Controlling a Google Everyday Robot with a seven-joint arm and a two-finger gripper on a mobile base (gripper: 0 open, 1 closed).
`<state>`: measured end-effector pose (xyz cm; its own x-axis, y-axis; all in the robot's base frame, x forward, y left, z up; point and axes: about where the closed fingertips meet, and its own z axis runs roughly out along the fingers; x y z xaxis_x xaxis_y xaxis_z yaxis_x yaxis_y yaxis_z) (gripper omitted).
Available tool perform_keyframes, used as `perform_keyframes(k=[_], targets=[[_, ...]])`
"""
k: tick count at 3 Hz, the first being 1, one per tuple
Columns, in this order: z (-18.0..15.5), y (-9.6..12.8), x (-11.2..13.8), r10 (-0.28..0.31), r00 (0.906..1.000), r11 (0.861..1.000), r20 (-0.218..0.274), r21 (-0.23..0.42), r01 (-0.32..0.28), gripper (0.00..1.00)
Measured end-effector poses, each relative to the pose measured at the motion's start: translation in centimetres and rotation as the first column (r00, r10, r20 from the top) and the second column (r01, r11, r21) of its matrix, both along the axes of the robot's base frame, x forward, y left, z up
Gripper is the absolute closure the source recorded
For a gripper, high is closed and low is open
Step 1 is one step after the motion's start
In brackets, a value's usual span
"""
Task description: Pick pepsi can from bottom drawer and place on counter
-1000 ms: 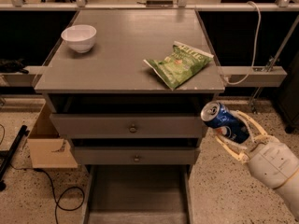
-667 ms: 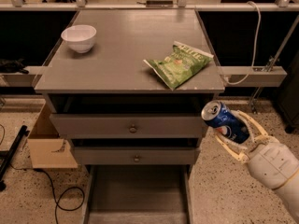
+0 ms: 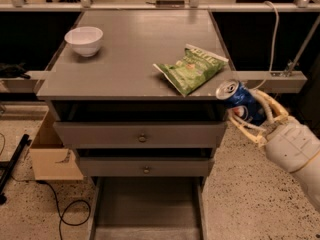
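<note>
The small blue metal pepsi can (image 3: 240, 101) is grasped, tilted, by the pale two-finger gripper (image 3: 243, 108) just beside the front right corner of the flat grey counter (image 3: 135, 59), well apart from the grey bottom drawer (image 3: 145, 209).

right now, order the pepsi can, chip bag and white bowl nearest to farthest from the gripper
1. pepsi can: in the gripper, off the counter's right front corner.
2. chip bag: counter's front right.
3. white bowl: counter's back left.

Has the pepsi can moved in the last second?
Yes, upward. The pepsi can, held in the tool off the counter's right front corner, rose from top drawer height to counter level.
</note>
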<state>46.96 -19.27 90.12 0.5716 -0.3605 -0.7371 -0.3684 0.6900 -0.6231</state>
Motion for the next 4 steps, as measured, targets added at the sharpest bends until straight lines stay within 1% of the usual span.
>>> perform_keyframes(k=[1,2,3,4], targets=[[1.7,0.7,2.3,0.031,0.9995,0.999,-0.005,-0.019,-0.031,1.0],[3.2,2.0,4.8,0.071,0.9973,0.996,-0.014,-0.052,-0.072,1.0],[3.2,2.0,4.8,0.072,0.9973,0.996,-0.014,-0.052,-0.072,1.0],[5.1,4.1,6.3,0.134,0.9909,0.987,0.007,-0.088,-0.133,1.0]])
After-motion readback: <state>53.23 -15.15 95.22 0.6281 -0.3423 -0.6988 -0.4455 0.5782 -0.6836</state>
